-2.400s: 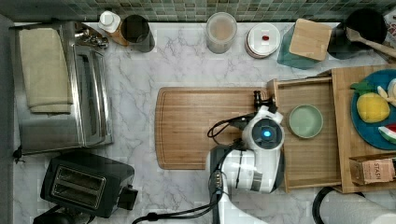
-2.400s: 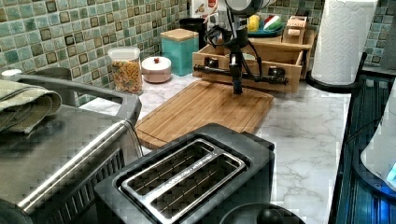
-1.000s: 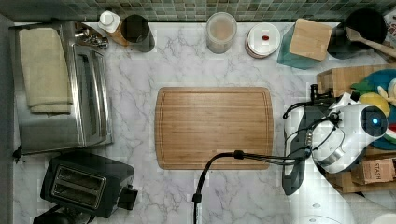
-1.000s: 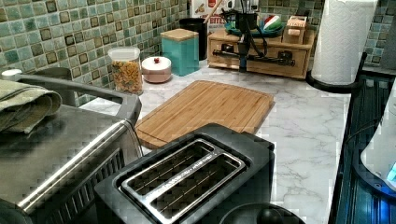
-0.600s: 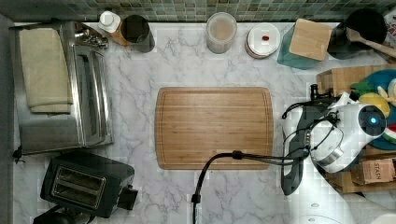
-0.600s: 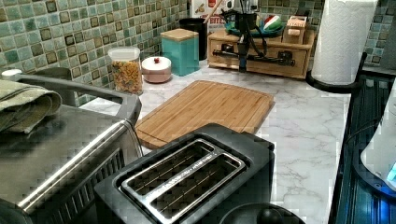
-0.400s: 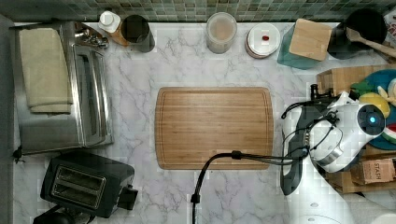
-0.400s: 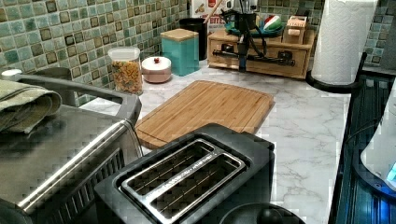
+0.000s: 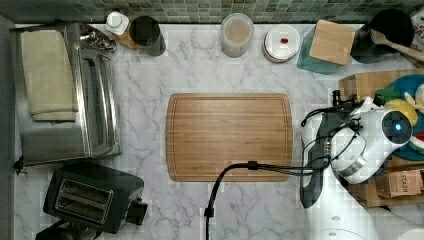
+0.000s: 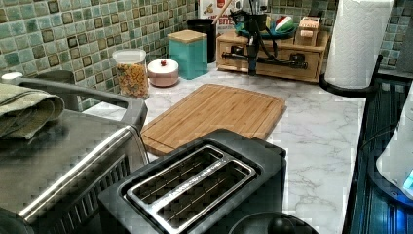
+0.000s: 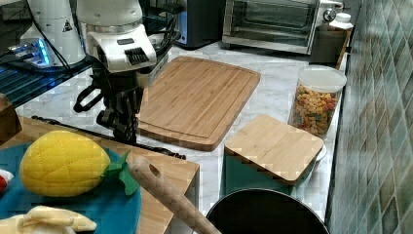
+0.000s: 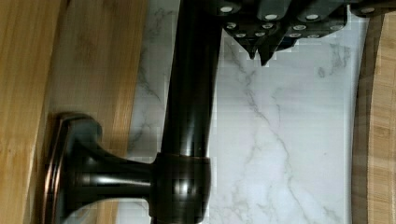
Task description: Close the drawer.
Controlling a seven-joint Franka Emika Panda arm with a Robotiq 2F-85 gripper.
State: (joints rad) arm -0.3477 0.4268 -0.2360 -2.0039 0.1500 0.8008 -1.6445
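The drawer point(image 10: 287, 73) sits pushed flush into the light-wood cabinet point(image 9: 370, 80). Its black bar handle point(image 10: 272, 62) runs across the front. In the wrist view the handle point(image 12: 189, 93) stands off the bamboo drawer front point(image 12: 28, 70). My gripper point(image 12: 259, 53) hangs just beside that bar on the marble side, fingertips together and holding nothing. In the left view the gripper point(image 10: 252, 68) points down in front of the drawer. The right view has the gripper point(image 11: 124, 131) low at the cabinet's front edge, by the handle point(image 11: 156, 148).
A wooden cutting board point(image 9: 229, 136) lies mid-counter, with the arm's black cable point(image 9: 235, 172) over its near edge. A blue plate of toy fruit point(image 9: 395, 82) rests on the cabinet. A toaster point(image 9: 92, 197), toaster oven point(image 9: 65, 95), teal canister point(image 9: 327, 45) and paper towel roll point(image 10: 358, 41) ring the counter.
Over 2.4 s the open drawer, with a green bowl inside, slid fully into the cabinet as the arm moved toward the top view's right. In the last second nothing visibly moved.
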